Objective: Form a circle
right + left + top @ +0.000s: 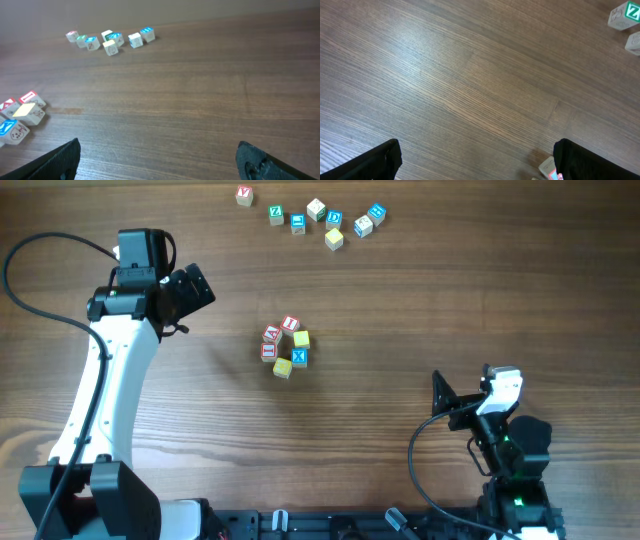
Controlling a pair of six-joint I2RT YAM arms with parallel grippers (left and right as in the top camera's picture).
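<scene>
The circle point(285, 347) is a small, tight ring of wooden letter cubes in the middle of the table, with red-lettered, yellow and blue "X" faces. My left gripper point(200, 288) hovers up and to the left of it, open and empty. In the left wrist view the gripper point(477, 165) spans bare wood, and a red-lettered cube point(549, 169) peeks out beside the right finger. My right gripper point(447, 398) sits to the lower right of the ring, open and empty. In the right wrist view the gripper point(159, 162) faces the ring's cubes point(22, 115) at far left.
Several loose letter cubes point(315, 218) with green, blue, red and plain faces lie scattered along the far edge, also seen as loose cubes point(110, 40) in the right wrist view. A green "Z" cube point(625, 15) shows in the left wrist view's top right corner.
</scene>
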